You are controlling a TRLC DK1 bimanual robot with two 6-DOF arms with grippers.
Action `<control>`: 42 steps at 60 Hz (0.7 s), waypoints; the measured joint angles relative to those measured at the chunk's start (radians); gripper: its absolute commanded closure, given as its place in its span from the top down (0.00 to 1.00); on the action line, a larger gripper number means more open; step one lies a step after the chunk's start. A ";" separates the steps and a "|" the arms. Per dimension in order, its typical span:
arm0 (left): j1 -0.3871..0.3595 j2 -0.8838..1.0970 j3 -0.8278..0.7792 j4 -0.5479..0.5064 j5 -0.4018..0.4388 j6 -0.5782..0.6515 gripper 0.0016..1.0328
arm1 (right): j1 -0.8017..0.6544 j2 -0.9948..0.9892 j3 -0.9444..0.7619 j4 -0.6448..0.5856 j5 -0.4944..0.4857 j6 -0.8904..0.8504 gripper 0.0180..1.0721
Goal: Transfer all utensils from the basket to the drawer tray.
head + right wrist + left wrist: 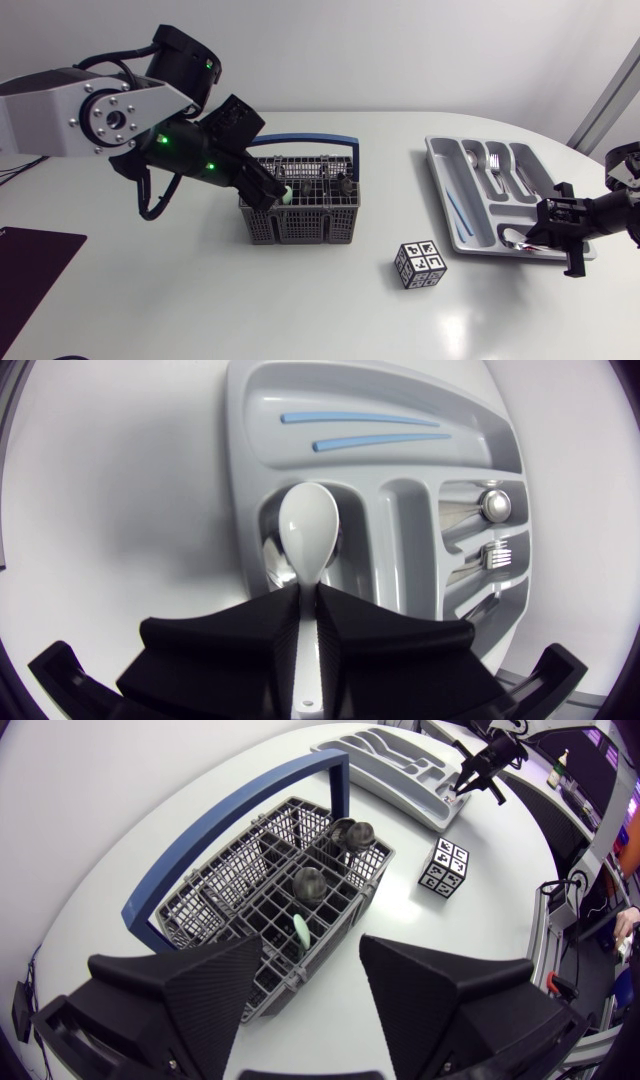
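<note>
The grey wire basket with a blue handle stands mid-table. A mint-green utensil handle and two dark round-ended utensils stick up in it. My left gripper hovers over the basket's left end, open; in the left wrist view the left gripper has its fingers wide apart, just short of the green handle. At the right, my right gripper is shut on a white spoon over the near compartment of the grey drawer tray, where another spoon lies. The tray holds cutlery.
A black-and-white marker cube sits between basket and tray, toward the front. Two blue sticks lie in the tray's long compartment; forks and knives fill others. A dark mat lies at the front left.
</note>
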 measured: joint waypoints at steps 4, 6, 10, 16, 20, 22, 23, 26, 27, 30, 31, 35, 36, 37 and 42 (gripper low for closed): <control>0.000 0.000 -0.005 0.009 0.007 0.007 0.66 | -0.006 0.023 0.014 0.027 0.008 -0.009 0.06; 0.000 0.000 -0.007 0.012 0.007 0.011 0.66 | -0.006 0.031 0.017 0.050 0.025 -0.013 0.06; 0.000 0.006 -0.010 0.020 0.008 0.023 0.66 | -0.006 0.045 0.018 0.093 0.046 -0.024 0.15; 0.000 0.024 -0.011 0.024 0.012 0.029 0.66 | -0.006 0.055 0.016 0.146 0.057 -0.031 0.35; 0.000 0.035 -0.011 0.026 0.016 0.030 0.66 | -0.006 0.051 0.007 0.172 0.058 -0.034 0.46; 0.000 0.039 -0.011 0.027 0.018 0.033 0.66 | -0.006 0.047 -0.001 0.177 0.058 -0.034 0.49; 0.000 0.040 -0.011 0.030 0.019 0.034 0.66 | -0.006 0.044 -0.007 0.180 0.058 -0.034 0.50; 0.000 0.046 -0.011 0.035 0.022 0.037 0.66 | -0.006 0.036 -0.015 0.182 0.058 -0.034 0.53; 0.000 0.048 -0.011 0.037 0.022 0.037 0.66 | -0.006 0.032 -0.017 0.181 0.059 -0.034 0.53; 0.000 0.057 -0.011 0.044 0.022 0.037 0.66 | -0.006 0.017 -0.023 0.181 0.058 -0.033 0.57; 0.000 0.061 -0.011 0.045 0.022 0.037 0.66 | -0.006 0.010 -0.024 0.181 0.058 -0.027 0.60; 0.000 0.079 -0.010 0.045 0.025 0.037 0.61 | -0.005 -0.018 -0.024 0.174 0.058 0.003 0.65; 0.000 0.085 -0.010 0.045 0.026 0.036 0.59 | -0.005 -0.027 -0.024 0.169 0.057 0.011 0.66; 0.000 0.090 -0.010 0.045 0.026 0.036 0.59 | -0.004 -0.037 -0.024 0.163 0.056 0.021 0.66; 0.000 0.120 -0.009 0.042 0.026 0.019 0.53 | 0.006 -0.083 -0.024 0.129 0.052 0.082 0.68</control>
